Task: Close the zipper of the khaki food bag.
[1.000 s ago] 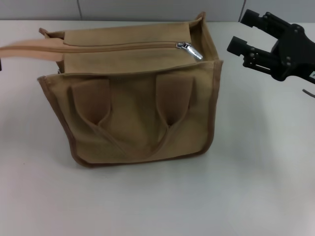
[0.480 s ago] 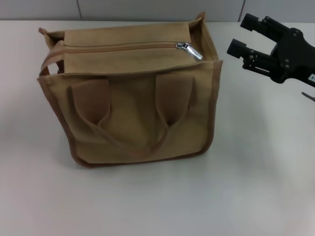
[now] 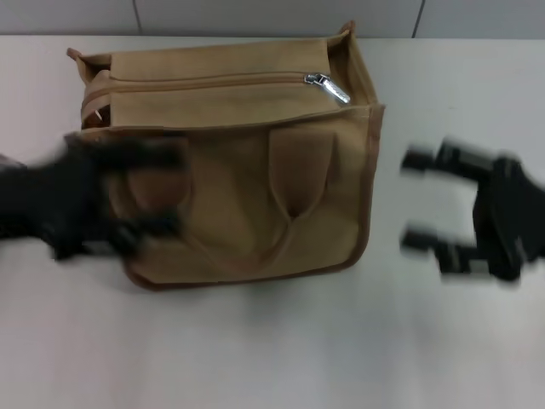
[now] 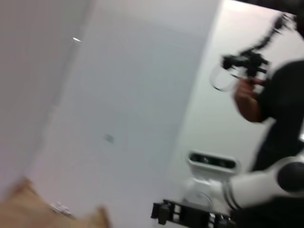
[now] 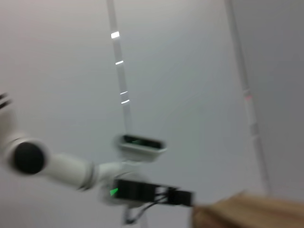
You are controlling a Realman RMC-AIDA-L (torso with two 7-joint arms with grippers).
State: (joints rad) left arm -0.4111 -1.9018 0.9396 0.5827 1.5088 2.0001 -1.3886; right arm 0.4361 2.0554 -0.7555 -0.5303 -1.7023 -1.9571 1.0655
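Observation:
The khaki food bag stands upright in the middle of the white table, its two handles hanging down its front. Along its top panel runs the zipper, with the silver pull tab lying at the bag's right end. My left gripper, motion-blurred, is in front of the bag's lower left face, open and holding nothing. My right gripper, also blurred, hangs open to the right of the bag, apart from it. A corner of the bag shows in the left wrist view, and another corner of the bag in the right wrist view.
The white table spreads in front of the bag. A grey wall runs close behind the bag. In the left wrist view a person holding a camera rig stands beyond my body.
The left gripper swung into view in front of the bag's left side. The right gripper dropped from the upper right toward the front. The handle stretched out to the left a second ago fell back.

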